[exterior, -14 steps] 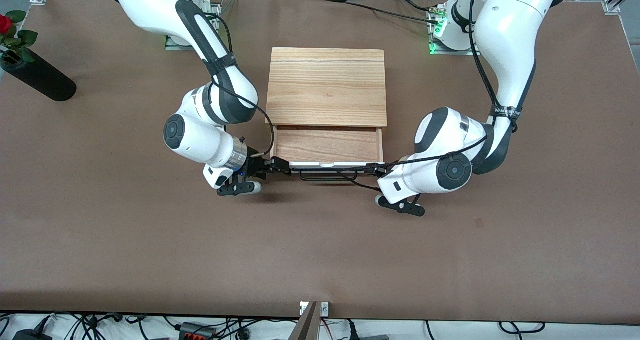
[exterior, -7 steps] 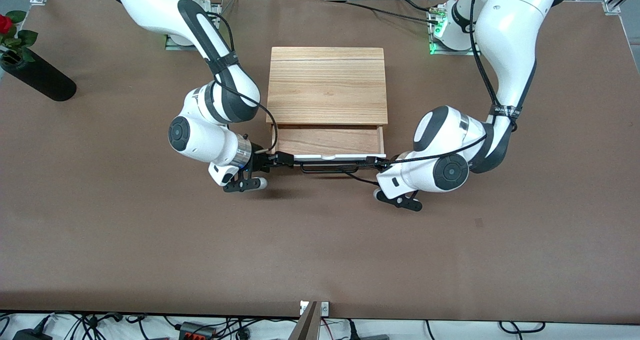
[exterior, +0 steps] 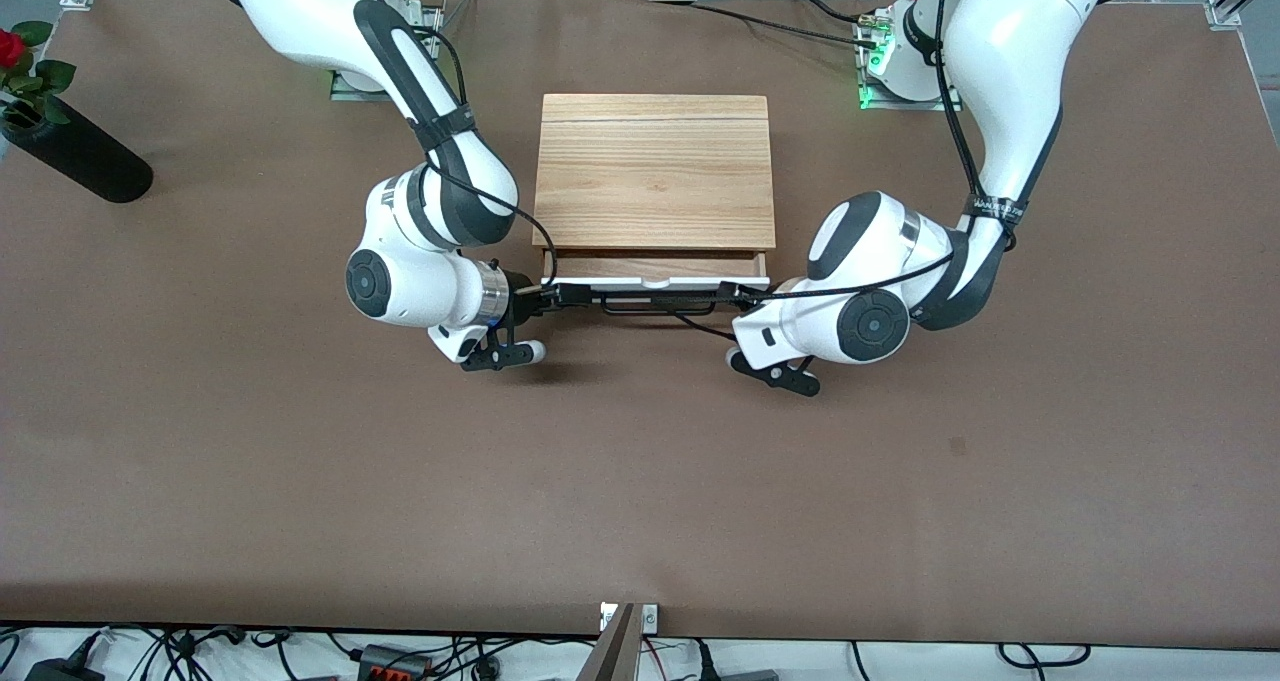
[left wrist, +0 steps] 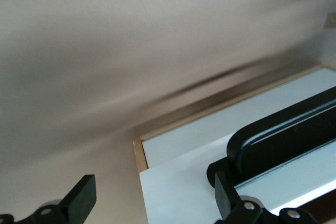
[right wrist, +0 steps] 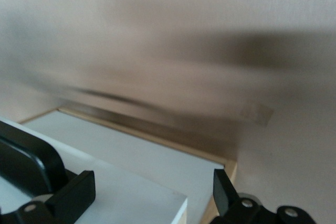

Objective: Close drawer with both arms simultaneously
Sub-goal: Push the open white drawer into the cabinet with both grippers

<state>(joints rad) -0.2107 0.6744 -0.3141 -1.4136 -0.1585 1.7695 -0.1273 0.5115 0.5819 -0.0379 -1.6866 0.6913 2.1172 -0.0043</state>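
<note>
The drawer (exterior: pixel 655 264) of the oak cabinet (exterior: pixel 655 171) stands out by a narrow strip only. Its white front panel (exterior: pixel 620 283) and black wire handle (exterior: pixel 655 308) face the front camera. My right gripper (exterior: pixel 553 296) is open at the panel's end toward the right arm's side; in the right wrist view the right gripper (right wrist: pixel 149 195) straddles the panel corner (right wrist: pixel 131 198) beside the handle (right wrist: pixel 26 161). My left gripper (exterior: pixel 737 296) is open at the panel's other end; in the left wrist view the left gripper (left wrist: pixel 152 198) straddles that corner (left wrist: pixel 178 187) beside the handle (left wrist: pixel 283 135).
A black vase with a red rose (exterior: pixel 70 151) lies at the right arm's end of the table. The brown table (exterior: pixel 640 481) spreads wide between the drawer and the front camera. Both arm bases stand beside the cabinet's back.
Both grippers have moved toward the cabinet together with the front panel. The drawer has slid in, from widely open to a narrow strip.
</note>
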